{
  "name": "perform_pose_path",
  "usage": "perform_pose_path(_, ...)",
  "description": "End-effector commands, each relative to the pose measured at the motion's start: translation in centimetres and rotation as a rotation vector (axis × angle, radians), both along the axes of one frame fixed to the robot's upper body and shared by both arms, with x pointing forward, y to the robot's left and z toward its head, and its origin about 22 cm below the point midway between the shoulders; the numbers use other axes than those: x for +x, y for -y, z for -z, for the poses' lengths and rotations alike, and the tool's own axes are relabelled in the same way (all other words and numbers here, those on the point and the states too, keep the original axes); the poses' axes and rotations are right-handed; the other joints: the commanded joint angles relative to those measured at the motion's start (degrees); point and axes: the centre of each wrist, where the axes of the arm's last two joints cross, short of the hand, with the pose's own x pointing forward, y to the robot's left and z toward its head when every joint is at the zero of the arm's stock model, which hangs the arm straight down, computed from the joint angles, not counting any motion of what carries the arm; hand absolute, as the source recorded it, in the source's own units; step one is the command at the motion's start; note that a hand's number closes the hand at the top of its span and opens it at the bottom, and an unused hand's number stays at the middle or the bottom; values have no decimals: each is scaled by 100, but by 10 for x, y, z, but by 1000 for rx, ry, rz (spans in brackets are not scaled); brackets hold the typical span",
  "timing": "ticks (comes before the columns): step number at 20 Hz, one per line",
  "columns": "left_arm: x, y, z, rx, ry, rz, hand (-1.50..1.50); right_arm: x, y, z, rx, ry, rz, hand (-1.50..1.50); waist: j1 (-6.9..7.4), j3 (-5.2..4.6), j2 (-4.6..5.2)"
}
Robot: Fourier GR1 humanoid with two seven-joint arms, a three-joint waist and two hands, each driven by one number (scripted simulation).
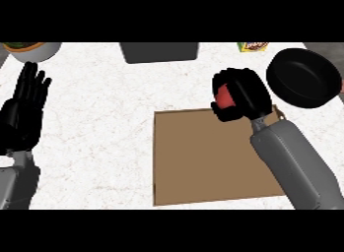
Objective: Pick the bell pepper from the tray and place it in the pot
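Two hands show: the right hand (241, 94), fingers curled round a largely hidden red bell pepper (223, 96), hangs above the brown tray (203, 157) beside the black pot (304, 78), while the left hand (23, 110) rests open.

You had two smooth grey forearms, rounded and tube-like, each ending in a black hand: the left hand (23, 110) and right hand (241, 93). The fingers looked segmented, glossy and dark throughout.
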Motion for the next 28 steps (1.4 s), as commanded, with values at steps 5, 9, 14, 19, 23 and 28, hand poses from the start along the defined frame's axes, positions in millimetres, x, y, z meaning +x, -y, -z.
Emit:
perform_pose_path(5, 0, -5, -14, 1, 10, 25, 0, -12, 4, -96, 146, 224, 450, 150, 136, 18, 67)
perform_pose_path(9, 3, 5, -1, -8, 23, 56, 0, -29, 45, -124, 127, 260, 586, 150, 297, 26, 167)
perform_pose_path(14, 7, 20, -11, -2, 42, 77, 0, -37, 123, -130, 89, 167, 660, 150, 398, 34, 200)
perform_pose_path(19, -4, 24, -1, 1, 31, 82, 0, -45, 181, -119, 79, 142, 704, 150, 438, 34, 205)
perform_pose_path(23, 12, 26, -19, 9, 26, 97, 0, -18, 221, -113, 113, 147, 734, 150, 494, 35, 223)
perform_pose_path(28, 7, 31, -9, -6, 46, 106, 0, -23, 280, -94, 128, 137, 697, 150, 520, 37, 233)
